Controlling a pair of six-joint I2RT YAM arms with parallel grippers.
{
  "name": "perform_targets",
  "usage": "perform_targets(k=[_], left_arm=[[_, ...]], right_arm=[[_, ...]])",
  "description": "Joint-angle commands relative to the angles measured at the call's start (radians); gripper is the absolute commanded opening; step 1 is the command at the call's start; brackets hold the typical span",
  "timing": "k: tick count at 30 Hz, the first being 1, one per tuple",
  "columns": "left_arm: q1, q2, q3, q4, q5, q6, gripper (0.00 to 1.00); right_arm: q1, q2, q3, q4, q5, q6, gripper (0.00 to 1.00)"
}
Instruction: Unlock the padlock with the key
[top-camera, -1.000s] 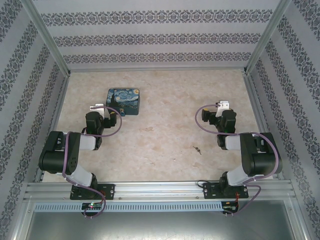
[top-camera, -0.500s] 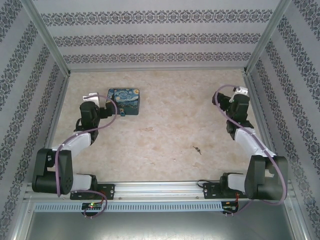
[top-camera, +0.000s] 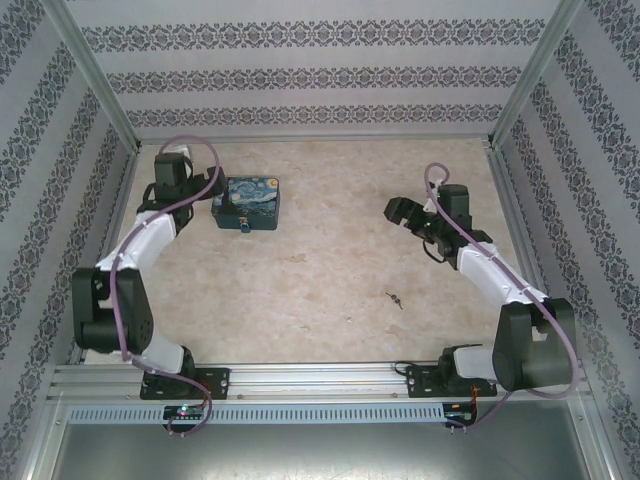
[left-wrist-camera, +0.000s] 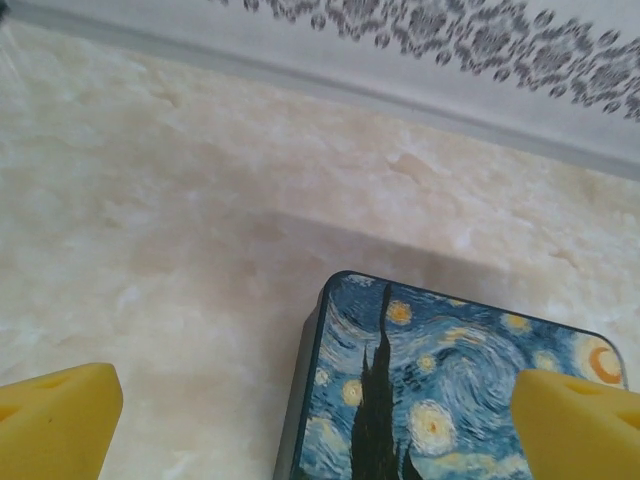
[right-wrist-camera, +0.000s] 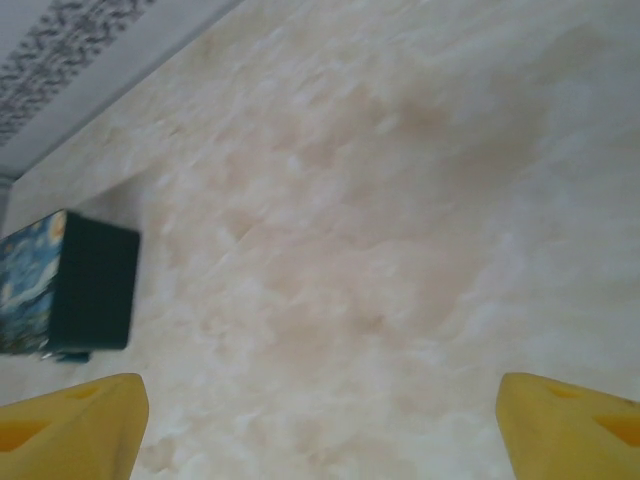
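Over the last second both arms have unfolded from their tucked pose. My left claw (top-camera: 207, 190), fingers spread wide and empty, now hangs just beside the blue-and-yellow swirling-night printed box (top-camera: 252, 198) at the far left of the pale marbled bench (top-camera: 330, 250). My right claw (top-camera: 400, 211), also wide open and empty, has swung inward toward the middle. The tiny blue-bodied padlock (top-camera: 241, 225) sits at the box's near edge. The tiny dark grey metal key (top-camera: 396, 298) lies untouched, well apart from it, nearer my right arm. I judge the approach has only begun. I can read no writing or brand.
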Motion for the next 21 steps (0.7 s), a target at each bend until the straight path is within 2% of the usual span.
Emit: perform_targets(k=[1, 5, 9, 14, 21], left_arm=[[0.029, 0.092, 0.084, -0.124, 0.105, -0.009, 1.0], [0.041, 0.205, 0.178, -0.149, 0.162, 0.002, 1.0], [0.038, 0.286, 0.248, -0.163, 0.218, -0.025, 1.0], [0.025, 0.324, 0.248, -0.108, 0.271, -0.084, 1.0], [-0.042, 0.329, 0.23, -0.065, 0.313, -0.118, 1.0]], right_arm=[[0.045, -0.011, 0.02, -0.028, -0.008, 0.068, 0.89], [0.099, -0.026, 0.012, -0.037, 0.033, 0.079, 0.9], [0.11, -0.032, -0.004, -0.036, 0.066, 0.088, 0.9], [0.11, -0.016, -0.006, -0.036, 0.069, 0.082, 0.9], [0.11, 0.002, -0.006, -0.043, 0.071, 0.072, 0.91]])
